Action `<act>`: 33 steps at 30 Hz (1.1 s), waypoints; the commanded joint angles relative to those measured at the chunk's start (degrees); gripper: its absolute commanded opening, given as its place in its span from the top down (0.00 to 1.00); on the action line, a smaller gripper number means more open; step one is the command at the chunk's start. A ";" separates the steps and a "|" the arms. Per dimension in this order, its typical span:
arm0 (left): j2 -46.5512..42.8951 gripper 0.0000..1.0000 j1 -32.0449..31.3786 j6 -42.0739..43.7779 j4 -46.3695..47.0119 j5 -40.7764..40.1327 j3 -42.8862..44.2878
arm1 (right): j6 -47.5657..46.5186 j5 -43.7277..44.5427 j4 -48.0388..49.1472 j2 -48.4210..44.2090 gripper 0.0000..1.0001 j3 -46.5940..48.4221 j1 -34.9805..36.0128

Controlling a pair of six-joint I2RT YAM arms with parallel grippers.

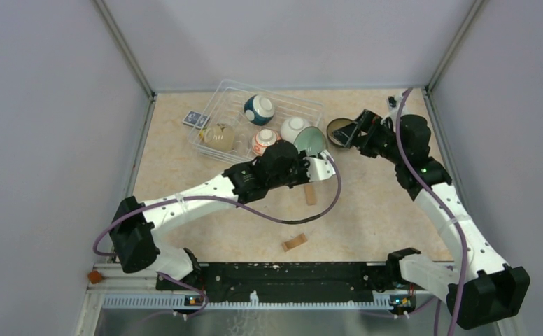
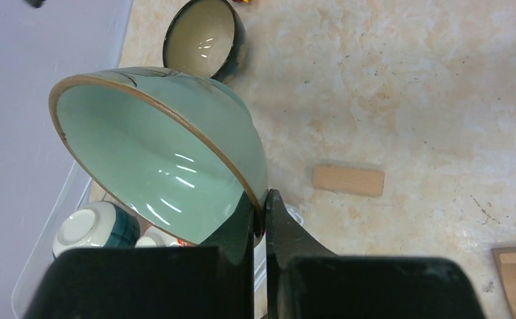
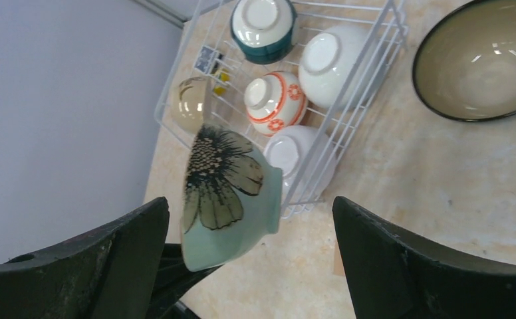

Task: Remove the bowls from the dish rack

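Left gripper [image 2: 263, 199] clamped on the rim of the pale green bowl [image 2: 155, 153], which hung tilted in the air by the dish rack's [image 3: 368, 66] near corner.

The step in hand looked to be passing this bowl to the right gripper, while the dark brown-lined bowl [image 3: 481, 60] sat upright on the table. The next move would call for closing the right jaws on the green bowl in the air, then parting the left jaws. The right gripper [image 1: 356, 128] hung wide apart near the dark bowl.
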 commanded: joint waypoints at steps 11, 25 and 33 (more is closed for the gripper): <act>-0.58 1.00 -2.68 3.41 10.20 -1.64 0.15 | 7.81 -10.93 8.72 3.30 0.07 -3.03 1.44; 1.12 1.00 -3.94 6.42 11.18 -5.24 0.83 | 8.52 -11.16 6.72 6.64 0.15 -4.35 1.56; 1.11 1.00 -4.13 7.17 13.33 -6.40 0.55 | 9.32 -11.89 7.92 6.48 0.40 -5.53 1.56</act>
